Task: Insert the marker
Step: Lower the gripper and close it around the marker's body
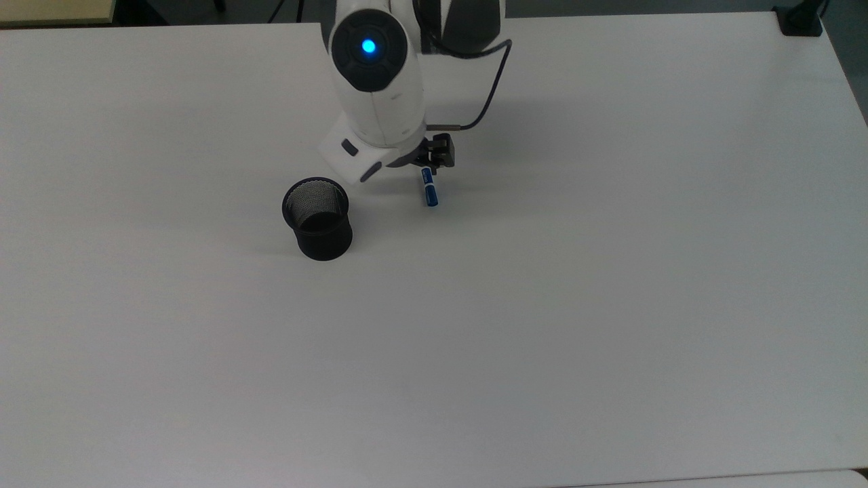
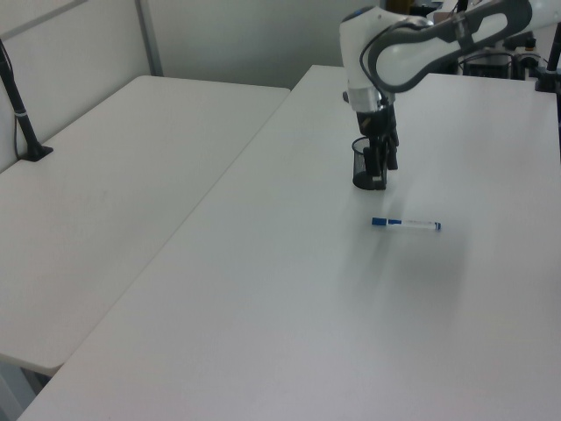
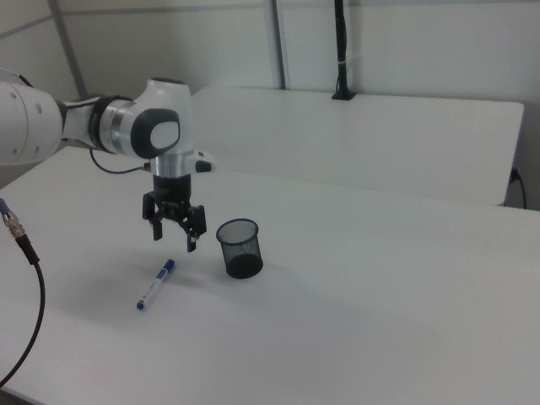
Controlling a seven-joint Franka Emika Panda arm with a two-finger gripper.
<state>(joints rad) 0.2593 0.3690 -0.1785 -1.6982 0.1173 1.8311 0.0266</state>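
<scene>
Lying flat, the marker [image 3: 155,286] sits seemingly below the open claw [image 3: 175,235].

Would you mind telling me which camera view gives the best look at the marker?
The left view: the marker lies in full on the table, unobstructed. The right view also shows its whole length, smaller. In the top view the arm covers all but its blue end.

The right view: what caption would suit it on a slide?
Open pincer hovering above a marker lying on the white table, a black mesh cup beside it.
</scene>
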